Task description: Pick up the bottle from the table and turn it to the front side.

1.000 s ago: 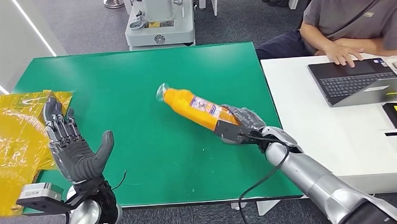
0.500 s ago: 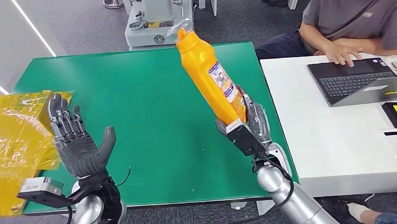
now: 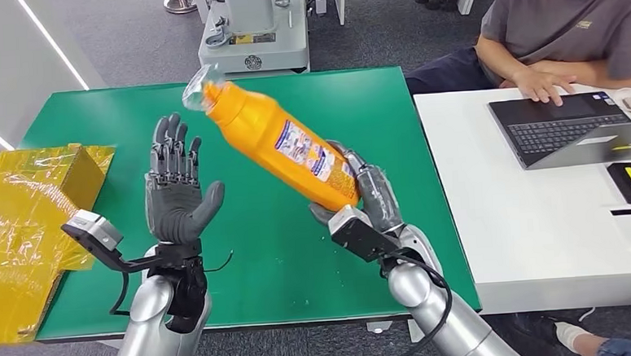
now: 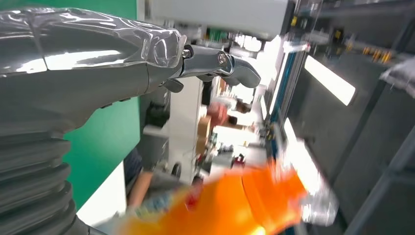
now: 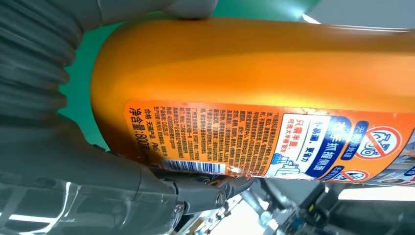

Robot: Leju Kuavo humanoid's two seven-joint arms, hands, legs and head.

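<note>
Right hand (image 3: 368,201) is gripping the orange bottle (image 3: 282,145) by its base, tilting it above the green bench (image 3: 113,115); left hand (image 3: 176,197) is hovering open-fingered, holding nothing.

R hand (image 3: 368,201) grips orange bottle (image 3: 276,143) by base, tilted, cap toward raised L hand (image 3: 177,203), fingers apart.
</note>
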